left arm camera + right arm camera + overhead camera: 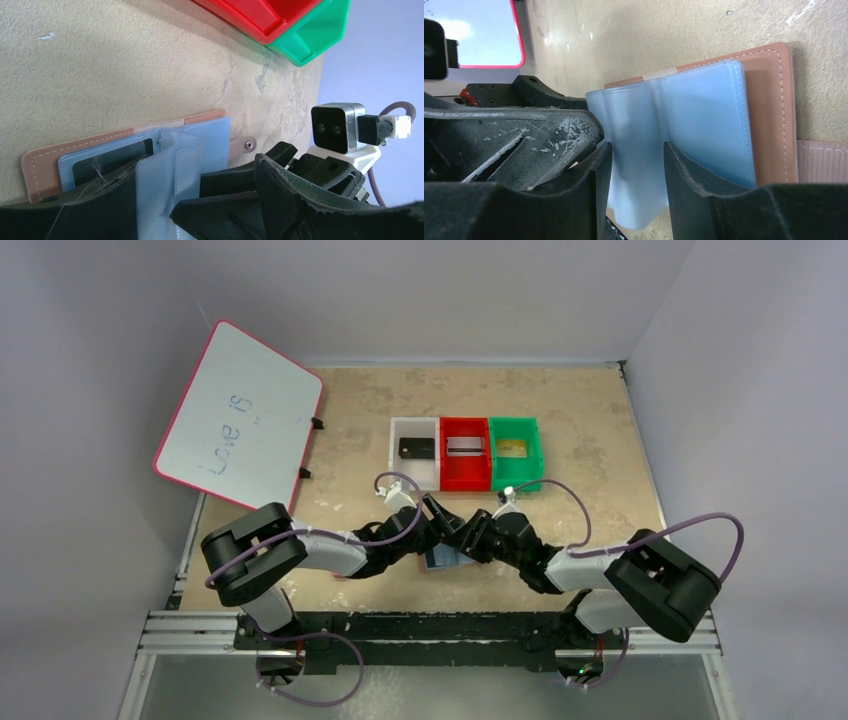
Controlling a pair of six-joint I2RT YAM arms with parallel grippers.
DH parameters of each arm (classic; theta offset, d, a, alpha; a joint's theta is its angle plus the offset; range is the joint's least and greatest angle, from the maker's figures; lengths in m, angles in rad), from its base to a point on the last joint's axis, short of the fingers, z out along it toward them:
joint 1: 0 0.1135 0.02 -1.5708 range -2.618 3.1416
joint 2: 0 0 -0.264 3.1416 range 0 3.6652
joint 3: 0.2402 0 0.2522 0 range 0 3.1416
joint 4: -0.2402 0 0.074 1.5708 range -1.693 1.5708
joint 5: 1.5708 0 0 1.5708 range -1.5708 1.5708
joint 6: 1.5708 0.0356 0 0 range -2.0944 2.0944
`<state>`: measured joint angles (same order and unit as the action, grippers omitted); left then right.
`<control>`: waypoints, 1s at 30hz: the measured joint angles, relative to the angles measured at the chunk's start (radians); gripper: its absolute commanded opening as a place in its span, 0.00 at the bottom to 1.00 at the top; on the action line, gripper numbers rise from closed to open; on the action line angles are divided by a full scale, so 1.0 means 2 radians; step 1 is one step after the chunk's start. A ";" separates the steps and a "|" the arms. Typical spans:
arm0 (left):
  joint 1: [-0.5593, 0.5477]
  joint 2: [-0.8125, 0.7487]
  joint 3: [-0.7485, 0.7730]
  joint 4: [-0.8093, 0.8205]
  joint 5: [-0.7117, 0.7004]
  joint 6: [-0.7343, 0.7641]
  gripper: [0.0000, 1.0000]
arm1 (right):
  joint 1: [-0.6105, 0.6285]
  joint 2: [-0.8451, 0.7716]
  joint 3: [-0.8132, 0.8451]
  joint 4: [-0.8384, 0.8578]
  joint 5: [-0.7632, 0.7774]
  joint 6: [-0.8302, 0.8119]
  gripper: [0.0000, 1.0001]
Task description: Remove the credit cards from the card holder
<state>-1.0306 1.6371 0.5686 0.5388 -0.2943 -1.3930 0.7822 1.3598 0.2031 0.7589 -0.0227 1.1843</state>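
Seemingly most of the job is done. On the worktop (pixel 580 420), toward 12 o'clock, stand a white bin (pixel 395 455), a red bin (pixel 465 480) and a green bin (pixel 520 478). They hold in turn a black card (pixel 415 448), a silver-grey card (pixel 466 447) and a gold card (pixel 513 447). The card holder (pixel 440 561) lies open toward 6 o'clock, flat under both arms, with its blue sleeves (pixel 704 115) fanned up. The left claw (pixel 437 515) is spread wide at the holder, gripping nothing. The right claw (pixel 467 537) has its fingers (pixel 594 195) parted on either side of a sleeve leaf, not pinching it. One dark card (pixel 107 162) shows inside a sleeve, so at least that one is left.
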 measured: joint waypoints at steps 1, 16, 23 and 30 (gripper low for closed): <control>0.000 0.000 0.000 0.000 0.000 -0.001 0.70 | 0.000 -0.004 0.000 -0.003 0.000 -0.001 0.49; -0.003 0.007 0.022 0.003 0.004 -0.001 0.68 | -0.002 -0.132 0.000 -0.115 0.003 -0.046 0.57; -0.010 0.036 0.051 0.002 0.017 0.000 0.68 | -0.002 -0.204 0.000 -0.197 0.022 -0.047 0.46; -0.016 0.069 0.075 0.001 0.026 0.000 0.67 | -0.002 -0.302 -0.001 -0.295 0.071 -0.034 0.37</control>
<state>-1.0626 1.7760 0.7189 0.5415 -0.2424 -1.3926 0.7784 0.7555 0.2016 0.1692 0.1192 1.1172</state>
